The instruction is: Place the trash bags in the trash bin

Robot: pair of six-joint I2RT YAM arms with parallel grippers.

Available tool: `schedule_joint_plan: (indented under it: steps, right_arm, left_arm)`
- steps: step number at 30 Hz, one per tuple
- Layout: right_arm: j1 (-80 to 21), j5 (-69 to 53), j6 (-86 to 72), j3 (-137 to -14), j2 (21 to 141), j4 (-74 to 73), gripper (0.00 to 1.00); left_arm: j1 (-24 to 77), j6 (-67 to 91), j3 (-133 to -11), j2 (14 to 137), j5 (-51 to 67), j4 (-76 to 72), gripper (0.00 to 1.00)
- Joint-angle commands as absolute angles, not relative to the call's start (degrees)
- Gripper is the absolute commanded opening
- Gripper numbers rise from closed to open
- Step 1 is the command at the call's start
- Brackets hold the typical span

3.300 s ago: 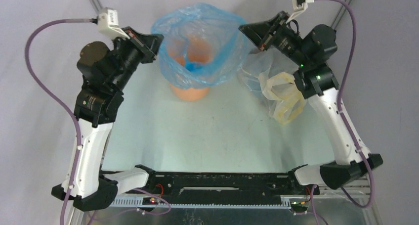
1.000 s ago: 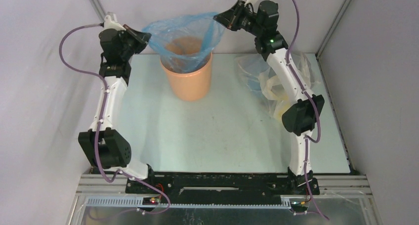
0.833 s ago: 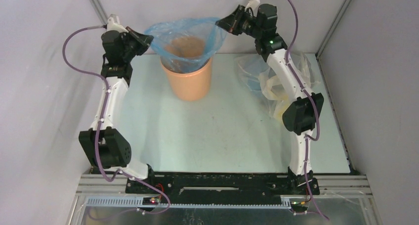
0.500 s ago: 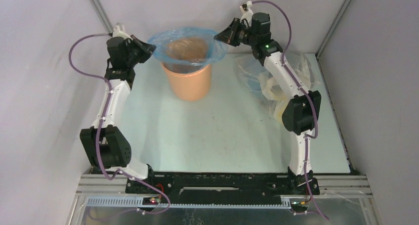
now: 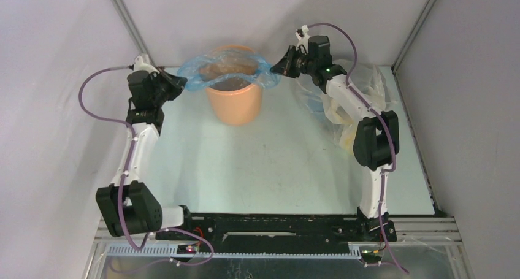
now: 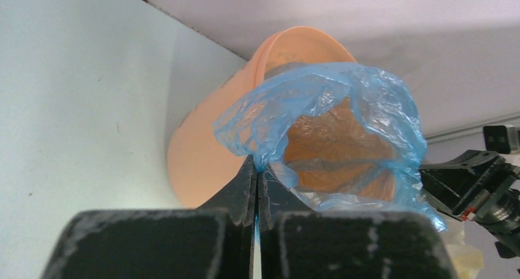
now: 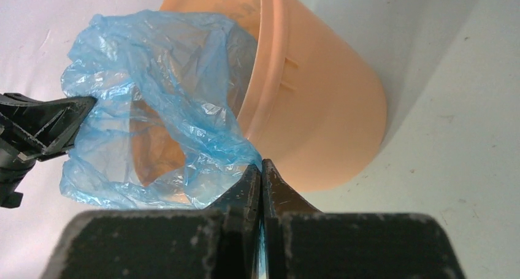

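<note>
The trash bin (image 5: 237, 105) stands on the tabletop (image 5: 263, 168) near its far edge, close to the back wall. The light-blue trash bag (image 5: 200, 78) is stretched across the mouth of the bin, and the near part of the rim shows bare below its film; the far part of the rim shows bare above it. The left hand (image 5: 182, 80) is just beside the rim on the left, with its fingers pressed together on the edge of the bag. The right hand (image 5: 276, 67) is just beside the rim on the right and pinches the opposite edge in the same way. A clear plastic sack (image 5: 336, 112) with pale yellow contents lies under the right arm, near the right edge of the tabletop and apart from the bin. Between the bin and the arm bases, the tabletop extends wide.
</note>
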State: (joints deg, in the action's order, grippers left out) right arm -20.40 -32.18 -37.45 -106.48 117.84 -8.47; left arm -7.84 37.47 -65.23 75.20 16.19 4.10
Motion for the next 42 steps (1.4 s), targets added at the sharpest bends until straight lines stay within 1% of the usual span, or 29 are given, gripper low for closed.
schedule_joint_plan:
  steps: [1,5,14,18,22,27,28,31,34,36,39,42]
  right_arm:
    - [-20.7,-29.83,-34.89,-106.39,114.31,-6.57,0.0]
    - [-20.44,-28.6,-35.26,-103.73,114.38,-4.18,0.0]
    - [-19.61,-25.75,-34.93,-105.61,116.25,-4.15,0.0]
    - [-19.66,-25.72,-34.25,-111.16,119.89,-6.45,0.0]
    - [-19.94,-26.41,-34.17,-116.82,123.35,-7.05,0.07]
    - [-20.76,-25.01,-33.9,-122.68,127.46,-8.95,0.09]
    - [-20.81,-25.02,-33.9,-124.17,128.51,-9.56,0.1]
    - [-21.09,-25.09,-34.37,-127.81,131.35,-10.47,0.19]
    - [-21.5,-25.53,-34.64,-129.83,133.02,-10.42,0.31]
    - [-21.82,-25.71,-34.77,-129.9,133.39,-9.87,0.35]
    - [-22.2,-26.35,-35.0,-130.22,133.99,-9.56,0.39]
    - [-22.11,-28.55,-35.66,-129.94,134.43,-9.34,0.39]
  left_arm:
    - [-8.79,36.63,-61.03,73.47,14.31,-1.07,0.0]
    - [-8.88,37.46,-55.72,73.82,14.24,-5.96,0.0]
    - [-9.35,37.58,-52.93,76.63,13.58,-11.02,0.0]
    - [-9.49,36.42,-56.14,80.35,13.99,-11.28,0.0]
    - [-9.43,37.79,-59.63,85.49,17.1,-15.38,0.0]
    - [-9.32,39.88,-66.79,92.27,20.39,-15.71,0.01]
    - [-9.38,40.28,-68.28,93.63,21.5,-15.7,0.02]
    - [-9.11,41.48,-71.64,97.02,24.31,-15.85,0.11]
    - [-8.63,42.28,-73.73,99.58,26.39,-16.08,0.2]
    - [-8.2,42.61,-74.95,101.03,27.33,-16.14,0.26]
    - [-7.64,43.55,-77.12,103.61,29.39,-16.12,0.27]
    - [-7.09,44.24,-79.71,106.31,32.41,-16.08,0.28]
